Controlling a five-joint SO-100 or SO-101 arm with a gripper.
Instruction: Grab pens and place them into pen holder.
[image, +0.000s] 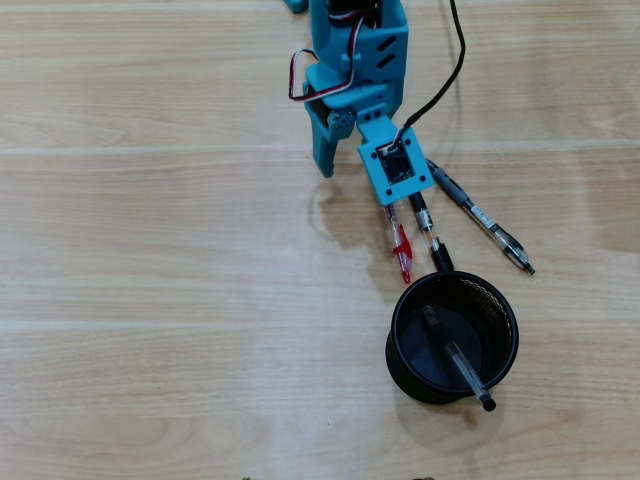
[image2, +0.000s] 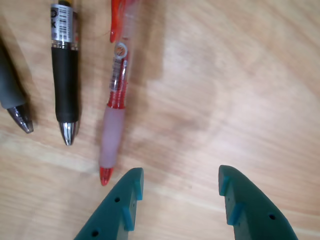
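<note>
The black mesh pen holder stands at the lower right of the overhead view with the clear-barrelled pen leaning inside it. The red pen, the black pen and the grey-and-black pen lie side by side on the table just above the holder. My teal gripper hovers over their upper ends. In the wrist view my gripper is open and empty, with the red pen's tip just left of the left finger. The black pen and the grey pen lie further left.
The table is light wood. A black cable runs from the wrist camera up past the arm. The arm's teal body fills the top centre of the overhead view.
</note>
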